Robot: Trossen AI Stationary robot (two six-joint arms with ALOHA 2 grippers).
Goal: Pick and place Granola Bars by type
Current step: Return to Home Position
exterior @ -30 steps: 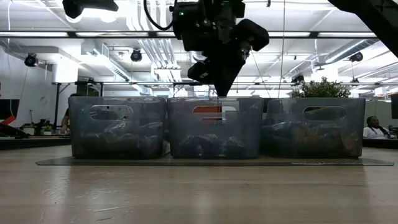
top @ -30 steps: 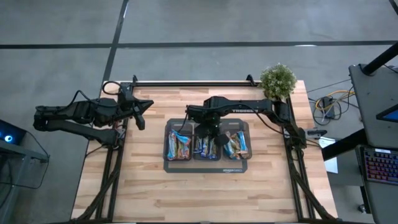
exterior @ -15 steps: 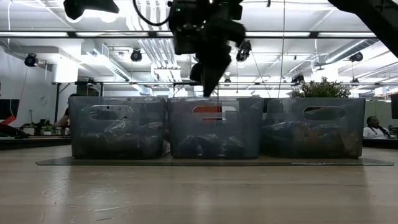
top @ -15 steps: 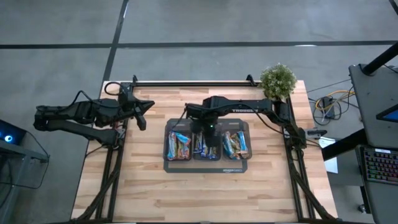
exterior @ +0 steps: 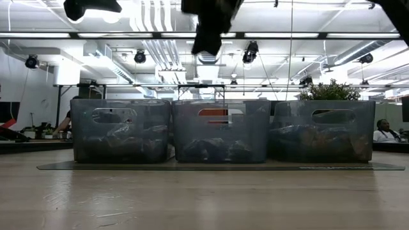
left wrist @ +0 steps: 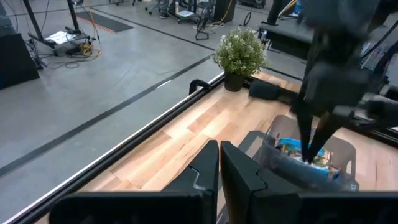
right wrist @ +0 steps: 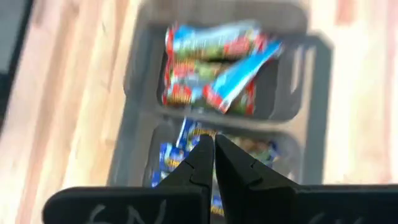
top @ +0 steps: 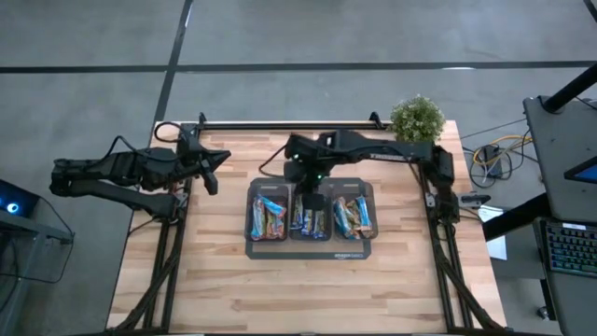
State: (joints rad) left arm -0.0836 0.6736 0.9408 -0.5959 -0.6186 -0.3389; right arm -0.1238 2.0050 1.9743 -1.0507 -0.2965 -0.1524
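Observation:
Three grey bins stand side by side on a dark tray (top: 311, 252) at the table's middle. The left bin (top: 268, 217) holds light-blue granola bars (right wrist: 214, 68). The middle bin (top: 308, 220) holds dark-blue bars (right wrist: 180, 158). The right bin (top: 353, 217) holds orange-brown and blue bars. My right gripper (top: 309, 193) is shut and empty, high above the far part of the middle bin; it also shows in the low view (exterior: 206, 45) and its wrist view (right wrist: 213, 149). My left gripper (top: 215, 170) is shut and empty, waiting at the table's far left (left wrist: 219, 155).
A small potted plant (top: 416, 121) stands at the table's far right corner. Bare wood lies in front of the tray (top: 308, 289) and to either side. In the low view the bins' walls (exterior: 220, 131) stand in a row.
My right gripper has risen well above the bins and gone toward the table's left and far edge, from over the middle bin's centre to over the middle bin's far part. The bins and bars have stayed where they were.

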